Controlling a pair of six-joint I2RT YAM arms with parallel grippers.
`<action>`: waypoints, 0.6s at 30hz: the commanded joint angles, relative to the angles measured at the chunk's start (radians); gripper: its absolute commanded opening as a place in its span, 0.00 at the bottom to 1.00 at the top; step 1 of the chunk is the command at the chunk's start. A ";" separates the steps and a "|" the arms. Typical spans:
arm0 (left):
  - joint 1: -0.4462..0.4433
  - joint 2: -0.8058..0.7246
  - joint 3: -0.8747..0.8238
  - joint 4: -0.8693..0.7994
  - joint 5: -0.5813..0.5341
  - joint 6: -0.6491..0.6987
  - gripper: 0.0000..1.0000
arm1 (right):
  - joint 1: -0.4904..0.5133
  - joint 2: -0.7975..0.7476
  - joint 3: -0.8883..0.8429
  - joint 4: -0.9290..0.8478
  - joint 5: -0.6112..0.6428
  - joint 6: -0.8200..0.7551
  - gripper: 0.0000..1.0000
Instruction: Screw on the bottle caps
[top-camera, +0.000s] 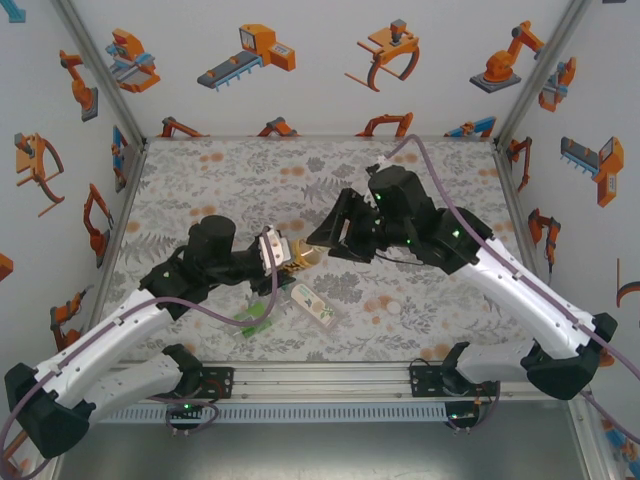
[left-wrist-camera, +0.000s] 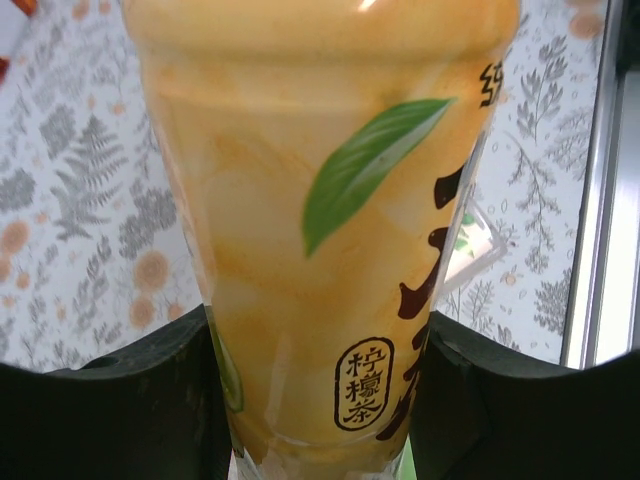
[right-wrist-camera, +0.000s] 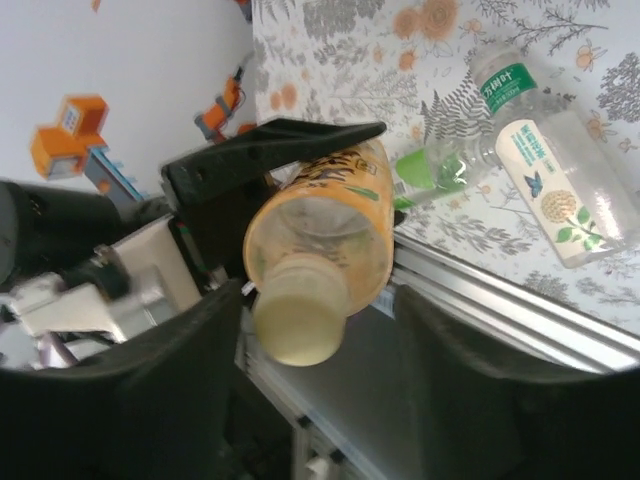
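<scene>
Amber plastic is what the left claw (left-wrist-camera: 320, 330) has hold of. Its two black fingers (left-wrist-camera: 120, 410) are closed on the body of the amber bottle (left-wrist-camera: 320, 230), one on each side. The bottle is carried on its side above the table (top-camera: 200, 170), with its neck pointing toward the right claw (right-wrist-camera: 318, 300). That pose looks deliberate: it offers the mouth straight to the other claw and keeps the body from turning while a cap is twisted.

The right claw meets it head-on. Its jaws stand apart, one on either side of the pale yellowish cap (right-wrist-camera: 297, 325), with a clear gap on at least one side, so it grips nothing. The cap sits on the bottle's neck; whether it is threaded home I cannot tell.

Farther out, toward the table's near edge, the white-labelled bottle (top-camera: 316, 306) lies on its side. The green-labelled bottle (top-camera: 256, 320) lies just to its left, touching or nearly so. My reading is that the amber bottle is at its capping step and the two on the table are left to do. Whether they carry caps is too small to tell.
</scene>
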 joint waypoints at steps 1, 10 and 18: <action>-0.004 -0.014 0.038 0.055 0.074 0.027 0.00 | -0.018 -0.032 0.104 -0.015 -0.020 -0.300 0.63; -0.004 -0.015 0.073 -0.070 0.170 0.094 0.00 | -0.020 -0.042 0.225 -0.102 -0.331 -1.202 0.64; -0.004 -0.017 0.087 -0.107 0.182 0.095 0.00 | -0.011 0.048 0.327 -0.283 -0.458 -1.652 0.61</action>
